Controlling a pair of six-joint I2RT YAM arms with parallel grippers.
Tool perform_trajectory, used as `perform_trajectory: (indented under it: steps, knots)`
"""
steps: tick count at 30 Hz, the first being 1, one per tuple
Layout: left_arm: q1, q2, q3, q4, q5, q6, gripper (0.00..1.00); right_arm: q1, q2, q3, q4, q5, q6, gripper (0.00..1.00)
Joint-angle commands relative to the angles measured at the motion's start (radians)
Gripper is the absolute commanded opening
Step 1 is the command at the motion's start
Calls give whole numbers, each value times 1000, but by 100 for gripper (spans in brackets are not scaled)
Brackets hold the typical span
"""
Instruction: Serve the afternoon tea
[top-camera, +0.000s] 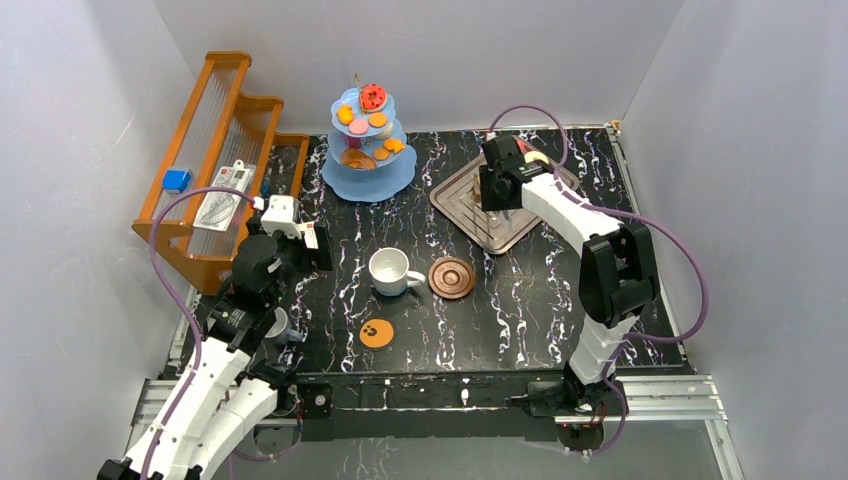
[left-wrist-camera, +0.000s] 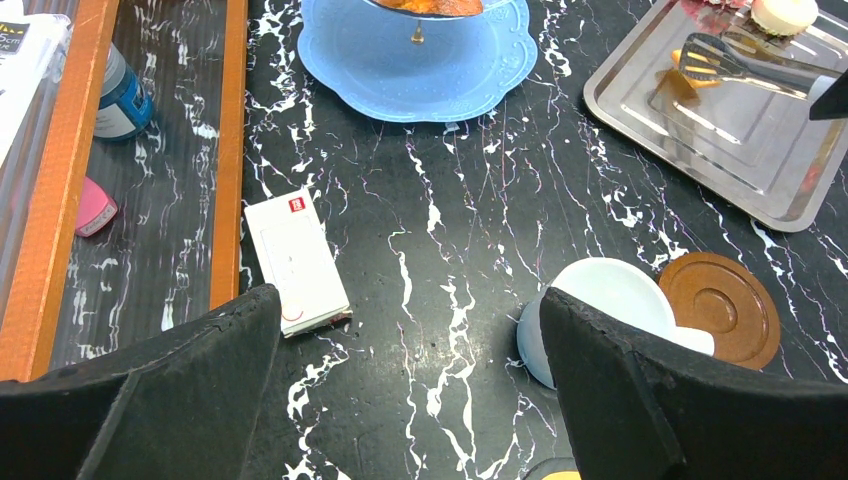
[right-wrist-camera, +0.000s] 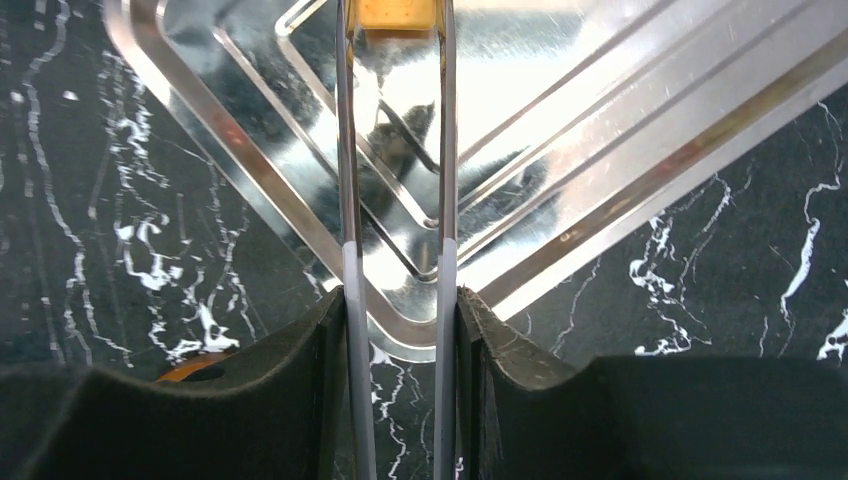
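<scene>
Orange pastry (right-wrist-camera: 397, 12): pinched at tips of metal tongs (right-wrist-camera: 347, 200), over silver tray (right-wrist-camera: 620, 150) | right claw (right-wrist-camera: 398, 300): clamped on tong arms | left claw (left-wrist-camera: 410, 300): spread wide, empty, above tabletop (left-wrist-camera: 450, 200) beside mug (left-wrist-camera: 600, 290) | step judged: pastry transfer to blue stand (top-camera: 375, 180) | next: lift clear of tray, squeeze to be maintained.

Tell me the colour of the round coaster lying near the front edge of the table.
The coaster is orange with a dark paw print on it. It shows best in the top external view.

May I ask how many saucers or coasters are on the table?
2: the brown saucer just right of the white mug, and the orange paw-print coaster in front of that mug.
</scene>
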Motion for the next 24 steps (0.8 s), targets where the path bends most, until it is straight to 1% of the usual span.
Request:
perform_trajectory:
  steps: [1, 6, 11, 15, 24]
  knots:
    - [-5, -11, 28, 15, -5, 1, 98, 20, 2, 92, 100, -35, 16, 42]
    - [-5, -7, 28, 12, -3, 3, 98, 37, 26, 114, 175, -71, 31, 42]
    - [-5, -16, 27, 9, -14, 3, 98, 62, 99, 188, 199, -85, 37, 42]
    - [-5, -17, 27, 10, -17, 5, 98, 81, 142, 215, 258, -117, 41, 42]
    - [-5, -23, 27, 10, -10, 2, 98, 118, 193, 231, 371, -166, 67, 42]
